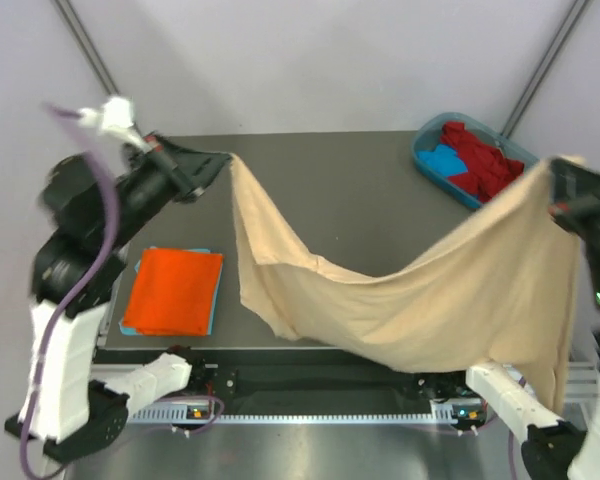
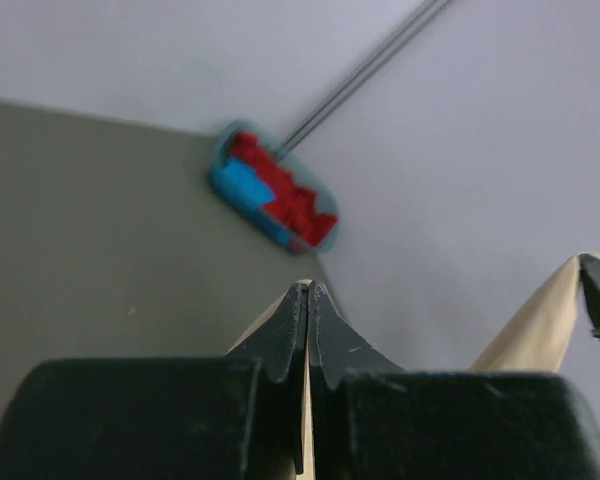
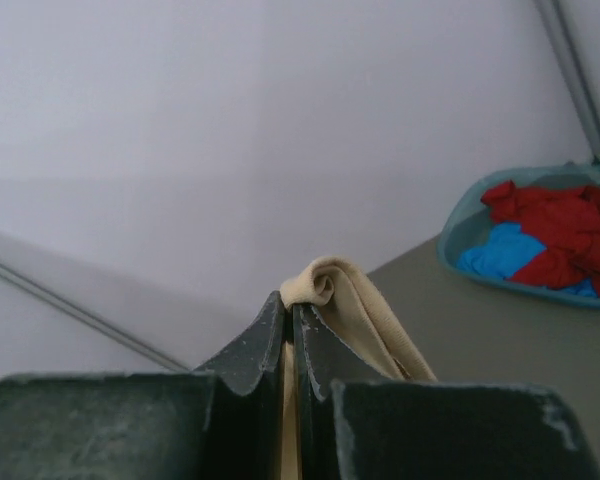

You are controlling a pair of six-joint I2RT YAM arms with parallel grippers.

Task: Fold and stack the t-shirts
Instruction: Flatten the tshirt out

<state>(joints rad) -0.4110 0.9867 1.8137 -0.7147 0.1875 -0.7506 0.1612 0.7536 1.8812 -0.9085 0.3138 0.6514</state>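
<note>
A beige t-shirt (image 1: 400, 290) hangs spread in the air between both arms, sagging in the middle toward the table's near edge. My left gripper (image 1: 218, 163) is shut on its left corner, high over the table's back left; beige cloth shows between the closed fingers (image 2: 308, 300). My right gripper (image 1: 558, 185) is shut on the other corner at the far right, where a rolled beige hem (image 3: 325, 285) pokes out above its fingertips. A folded orange t-shirt (image 1: 175, 290) lies on a folded blue one at the front left of the table.
A teal oval tub (image 1: 427, 148) at the table's back right holds crumpled red (image 1: 480, 155) and blue (image 1: 442, 162) shirts; it also shows in both wrist views as the tub (image 2: 220, 165) and the tub (image 3: 458, 225). The dark table (image 1: 350, 190) lies under the hanging cloth.
</note>
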